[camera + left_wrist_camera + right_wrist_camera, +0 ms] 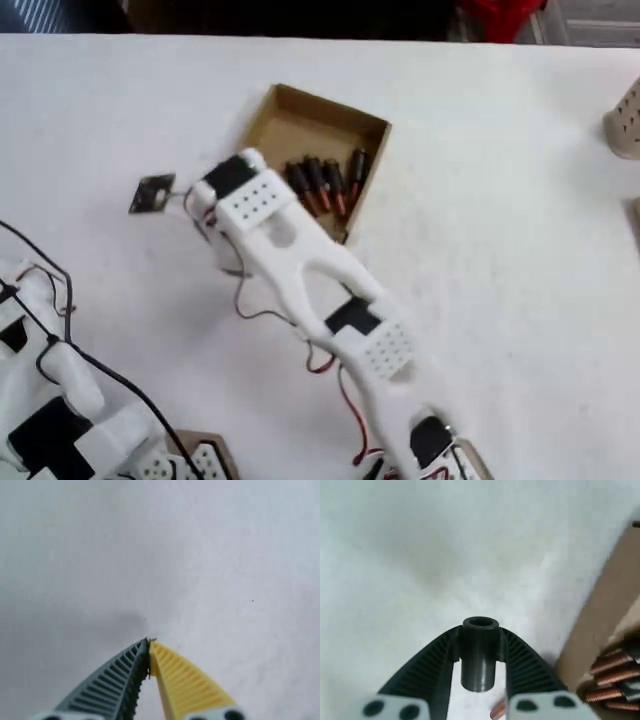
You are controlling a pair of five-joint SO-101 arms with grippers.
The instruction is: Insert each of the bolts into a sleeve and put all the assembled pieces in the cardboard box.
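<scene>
The right tool (479, 631) clamps a black cylindrical sleeve (480, 655) just left of the brown cardboard box (300, 128); it should clear the rim before releasing. The left tool (149, 649) is closed, empty.

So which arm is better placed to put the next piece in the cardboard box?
The right. The right end effector is shut on a black sleeve, close beside the cardboard box that holds assembled pieces. The left end effector is shut with nothing in it, over the table.
</scene>
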